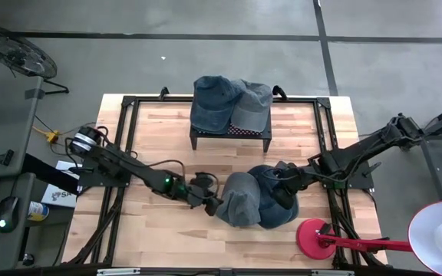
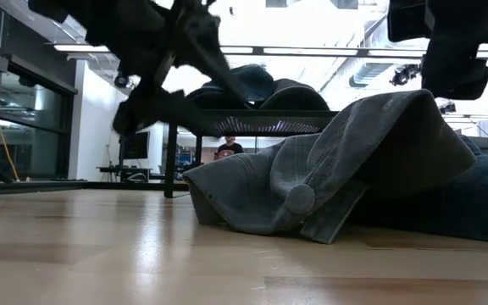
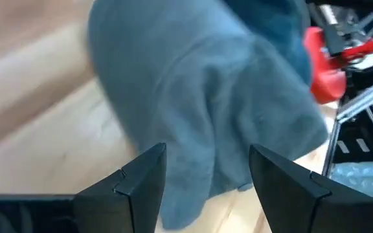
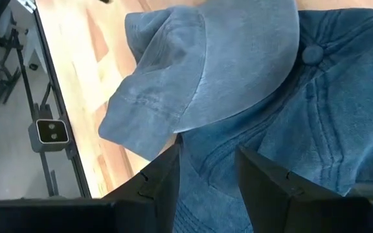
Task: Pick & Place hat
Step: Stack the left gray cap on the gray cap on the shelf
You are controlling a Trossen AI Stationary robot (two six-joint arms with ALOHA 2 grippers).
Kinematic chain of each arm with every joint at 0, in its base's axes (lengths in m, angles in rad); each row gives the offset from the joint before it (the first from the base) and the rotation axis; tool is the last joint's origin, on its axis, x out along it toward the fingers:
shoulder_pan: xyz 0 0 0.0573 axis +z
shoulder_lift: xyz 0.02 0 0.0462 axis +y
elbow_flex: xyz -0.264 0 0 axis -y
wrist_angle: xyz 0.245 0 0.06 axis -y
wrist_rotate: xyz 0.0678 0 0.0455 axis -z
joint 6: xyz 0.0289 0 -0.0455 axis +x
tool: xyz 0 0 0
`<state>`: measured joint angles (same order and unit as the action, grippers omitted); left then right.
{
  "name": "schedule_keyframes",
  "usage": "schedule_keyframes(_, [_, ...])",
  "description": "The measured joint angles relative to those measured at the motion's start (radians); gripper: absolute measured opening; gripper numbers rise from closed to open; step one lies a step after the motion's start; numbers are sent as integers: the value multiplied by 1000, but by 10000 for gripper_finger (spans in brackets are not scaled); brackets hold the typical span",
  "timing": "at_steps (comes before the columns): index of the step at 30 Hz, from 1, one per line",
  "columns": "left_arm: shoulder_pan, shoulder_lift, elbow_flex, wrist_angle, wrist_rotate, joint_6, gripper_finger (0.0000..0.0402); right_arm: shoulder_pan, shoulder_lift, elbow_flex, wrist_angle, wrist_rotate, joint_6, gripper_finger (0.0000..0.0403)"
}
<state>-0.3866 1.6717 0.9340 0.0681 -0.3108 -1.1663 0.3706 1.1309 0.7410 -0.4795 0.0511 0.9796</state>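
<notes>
A grey-blue hat lies on the wooden table near its middle. Its right part lies over a darker blue hat beside it. My left gripper is open just left of the grey-blue hat. In the left wrist view its fingers stand apart with the hat's near edge close beyond them. My right gripper is open, slanting down over the dark blue hat, with the grey-blue hat's brim just ahead. My right gripper's fingers stand clear above the dark blue hat's cloth, slanting down from the table's right.
A black rack at the far middle carries two more hats. A red lamp base and its white shade stand at the near right. Black frame rails run along the table's edges. Bare wood lies to the near left.
</notes>
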Motion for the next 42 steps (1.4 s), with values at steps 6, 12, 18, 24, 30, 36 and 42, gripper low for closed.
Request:
schedule_keyframes(6, [0,69,2,21,62,-152,216,0,0,0,2,-3,-37,140])
schedule_keyframes(12, [0,95,3,34,62,-156,216,-1,0,0,-1,-30,-64,140])
schedule_keyframes(18, [0,95,3,25,95,-149,216,-1,0,0,-1,-35,-72,140])
schedule_keyframes(24, [0,95,3,20,131,-148,216,-1,0,0,-1,-34,-67,140])
schedule_keyframes(30, [0,95,3,0,179,-148,187,-1,0,0,-1,-33,-45,140])
schedule_keyframes(36, [0,95,3,-3,185,-151,111,-1,0,0,0,-32,-35,140])
schedule_keyframes(42, [0,95,3,-3,194,-150,11,-1,0,0,12,-36,-18,140])
